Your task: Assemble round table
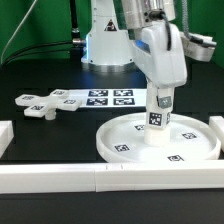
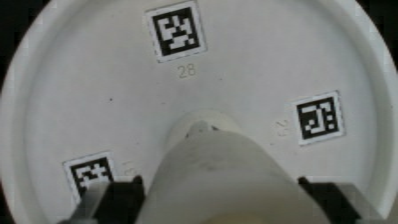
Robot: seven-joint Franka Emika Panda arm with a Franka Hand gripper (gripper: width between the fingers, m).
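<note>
The round disc (image 1: 120, 143) lies flat near the table's front, rim up, with several square markers on it. The thick cylindrical leg (image 1: 160, 124) stands upright at the disc's middle, a marker on its side. My gripper (image 1: 161, 100) comes straight down and is shut on the leg's top. In the wrist view the leg (image 2: 217, 175) fills the gap between the two dark fingers (image 2: 118, 195), with the disc (image 2: 107, 90) below. The cross-shaped four-arm piece (image 1: 45, 103) lies flat at the exterior view's left, apart from the disc.
The marker board (image 1: 108, 97) lies behind the disc. Long white border bars run along the front edge (image 1: 100, 180) and at both sides. The robot's base (image 1: 105, 45) stands at the back.
</note>
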